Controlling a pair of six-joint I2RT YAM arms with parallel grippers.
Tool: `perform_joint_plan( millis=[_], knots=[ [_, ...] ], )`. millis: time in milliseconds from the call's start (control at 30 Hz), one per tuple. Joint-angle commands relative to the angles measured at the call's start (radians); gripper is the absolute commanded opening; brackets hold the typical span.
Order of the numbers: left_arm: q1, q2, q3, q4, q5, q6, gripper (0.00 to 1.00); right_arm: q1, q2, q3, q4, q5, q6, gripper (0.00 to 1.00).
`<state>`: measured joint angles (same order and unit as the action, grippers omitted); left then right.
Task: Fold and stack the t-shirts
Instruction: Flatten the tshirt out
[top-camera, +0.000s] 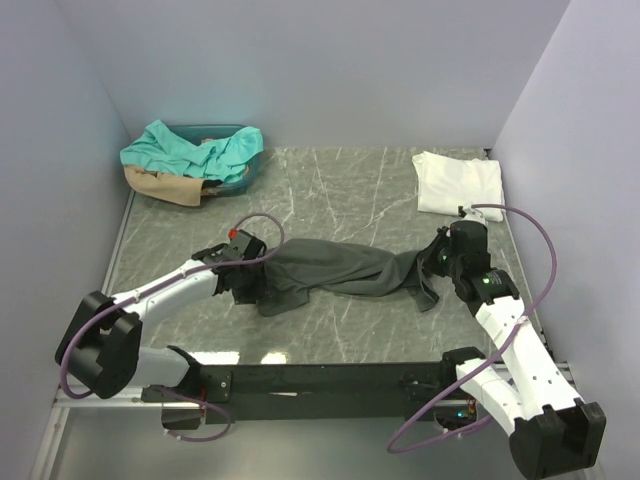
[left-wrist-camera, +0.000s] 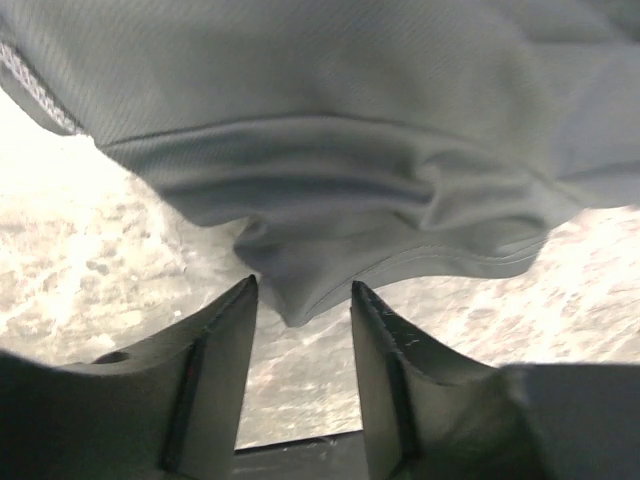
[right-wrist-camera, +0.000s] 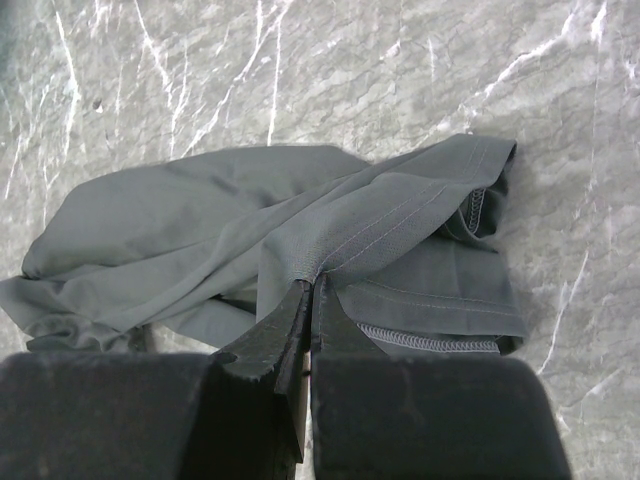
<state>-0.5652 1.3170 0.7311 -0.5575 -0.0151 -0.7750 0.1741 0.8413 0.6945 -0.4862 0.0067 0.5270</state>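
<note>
1. The dark grey t-shirt lies bunched lengthwise on the bench.
2. The right end effector pinches its right-end hem, fingers pressed together.
3. The left end effector stands spread at its left end, a fold dipping between the fingers.

Left arm and right arm: white links, black joints. Black rail joins the bases. Purple cables loop off each. Red tab on left wrist, green LED on right. Fingers matte black, tapered.
</note>
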Motion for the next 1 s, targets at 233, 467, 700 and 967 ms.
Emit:
perform_joint_plan(
  millis=[233, 467, 700, 967],
  knots=[
    [-0.001, -0.027, -0.029, -0.016, 0.050, 0.014, 0.44, -0.004, -0.002, 0.000, 0.028, -0.004, 0.002, 0.00],
    [-0.002, -0.012, -0.045, -0.013, 0.063, 0.025, 0.40, -0.002, 0.001, 0.000, 0.026, -0.004, 0.004, 0.00],
    [-0.002, 0.027, -0.033, 0.002, 0.063, 0.042, 0.39, -0.004, 0.004, 0.003, 0.024, -0.004, 0.002, 0.00],
    [-0.002, 0.050, -0.032, 0.022, 0.064, 0.049, 0.39, -0.004, -0.004, -0.003, 0.023, 0.001, 0.007, 0.00]
  ],
)
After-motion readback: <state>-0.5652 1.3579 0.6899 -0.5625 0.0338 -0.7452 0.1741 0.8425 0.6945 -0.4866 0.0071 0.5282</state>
